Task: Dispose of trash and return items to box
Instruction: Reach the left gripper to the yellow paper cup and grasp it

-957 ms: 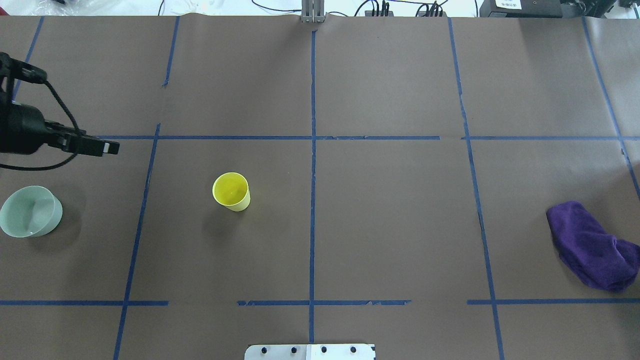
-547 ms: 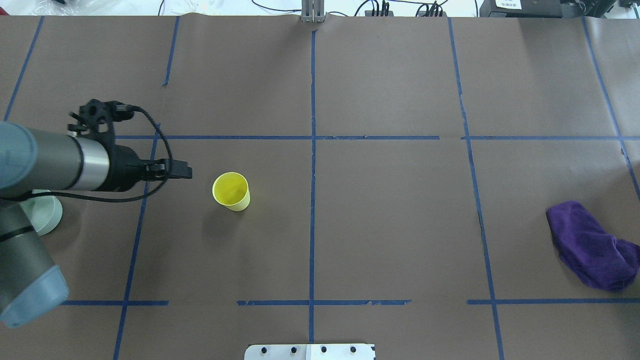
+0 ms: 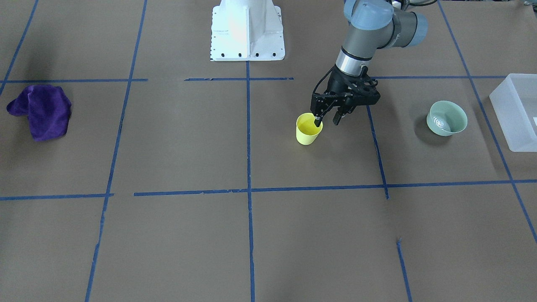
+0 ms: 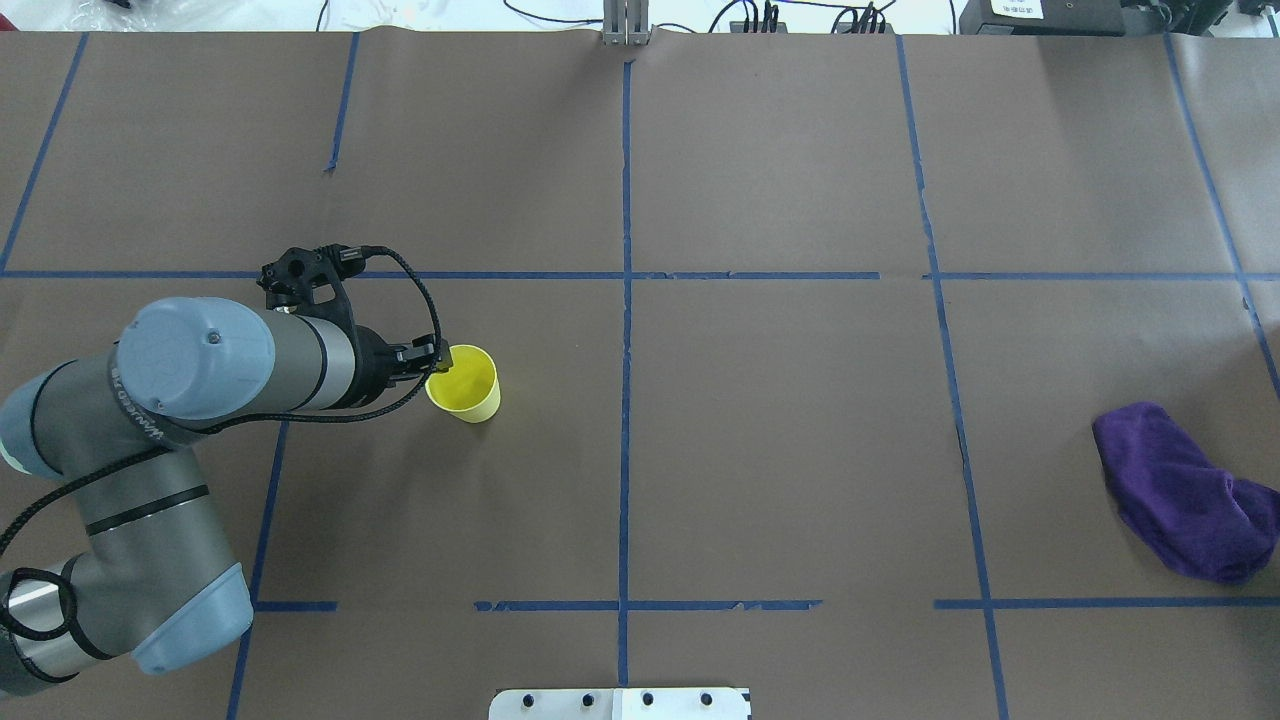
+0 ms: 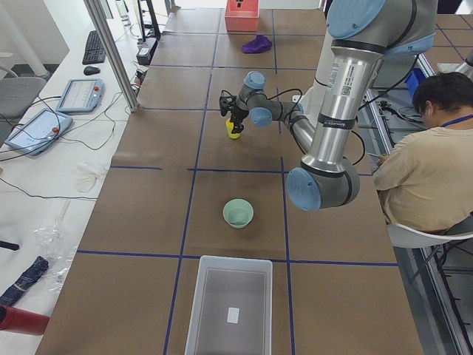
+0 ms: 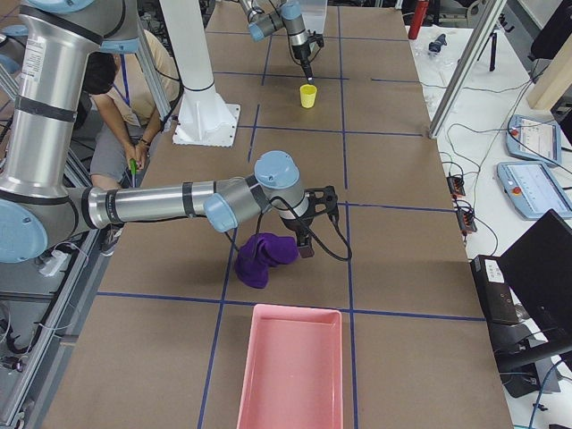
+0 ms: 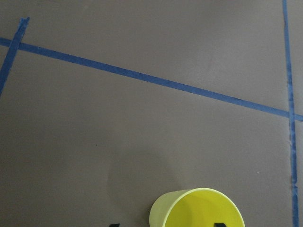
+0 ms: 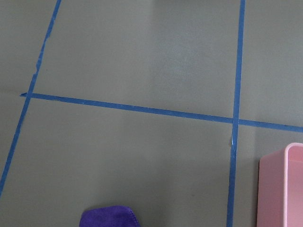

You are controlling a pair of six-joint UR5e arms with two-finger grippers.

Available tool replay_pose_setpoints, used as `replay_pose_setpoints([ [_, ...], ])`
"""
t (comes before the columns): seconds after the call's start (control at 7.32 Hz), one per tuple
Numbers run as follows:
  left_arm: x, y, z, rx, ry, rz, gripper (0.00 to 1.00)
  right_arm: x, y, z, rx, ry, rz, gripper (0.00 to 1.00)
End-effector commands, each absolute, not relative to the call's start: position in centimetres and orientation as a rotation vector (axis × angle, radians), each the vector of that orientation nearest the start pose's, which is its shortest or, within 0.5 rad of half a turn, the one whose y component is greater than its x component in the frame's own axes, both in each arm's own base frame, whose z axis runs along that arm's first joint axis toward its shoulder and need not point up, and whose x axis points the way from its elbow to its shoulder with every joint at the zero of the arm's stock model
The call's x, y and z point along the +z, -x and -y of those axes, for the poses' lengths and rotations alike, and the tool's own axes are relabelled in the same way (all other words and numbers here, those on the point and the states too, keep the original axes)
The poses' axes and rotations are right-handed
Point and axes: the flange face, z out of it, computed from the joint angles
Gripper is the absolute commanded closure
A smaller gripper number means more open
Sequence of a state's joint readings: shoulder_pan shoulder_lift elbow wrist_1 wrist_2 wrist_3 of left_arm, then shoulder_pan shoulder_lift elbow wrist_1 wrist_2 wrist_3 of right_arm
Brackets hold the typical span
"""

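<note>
L fingers [image 3: 318, 119] straddle cup [image 3: 308, 133] rim; arm [image 4: 200, 372] hides bowl [image 3: 447, 118] overhead

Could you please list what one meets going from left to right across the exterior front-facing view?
purple cloth → white robot base → yellow cup → mint-green bowl → translucent bin

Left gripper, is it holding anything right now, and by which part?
Nothing is held yet. The left gripper is open, its jaws straddling the rim of the small bright-yellow plastic cup, one inside, one outside.
</note>
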State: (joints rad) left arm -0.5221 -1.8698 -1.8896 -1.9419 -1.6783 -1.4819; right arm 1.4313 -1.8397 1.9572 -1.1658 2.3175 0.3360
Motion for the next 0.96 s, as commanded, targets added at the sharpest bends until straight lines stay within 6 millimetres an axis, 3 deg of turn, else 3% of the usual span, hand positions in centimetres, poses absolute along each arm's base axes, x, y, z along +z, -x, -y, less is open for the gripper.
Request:
replay_pose_setpoints([
  [0.0,32.3,-46.5,38.3,-0.327,-0.198,-0.955,0.66,54.2,-1.0,40.4,-0.010,-0.310,0.823,0.00],
  [0.14,32.3,-46.9,37.9,-0.326,-0.218,-0.949,1.00,54.2,-1.0,40.4,-0.010,-0.308,0.823,0.00],
  [0.41,31.2,-46.2,37.9,-0.286,-0.246,-0.961,1.00,54.1,-1.0,40.4,-0.012,-0.312,0.823,0.00],
  [0.55,30.2,-44.2,38.3,-0.195,-0.319,-0.963,1.00,54.0,-0.9,40.4,-0.017,-0.313,0.826,0.00],
  [0.68,30.0,-40.1,39.5,-0.116,-0.376,-0.944,1.00,53.6,-0.8,40.6,-0.036,-0.330,0.835,0.00],
  [0.82,29.5,-34.1,43.2,-0.052,-0.414,-0.914,1.00,53.2,-0.7,40.6,-0.042,-0.344,0.843,0.00],
])
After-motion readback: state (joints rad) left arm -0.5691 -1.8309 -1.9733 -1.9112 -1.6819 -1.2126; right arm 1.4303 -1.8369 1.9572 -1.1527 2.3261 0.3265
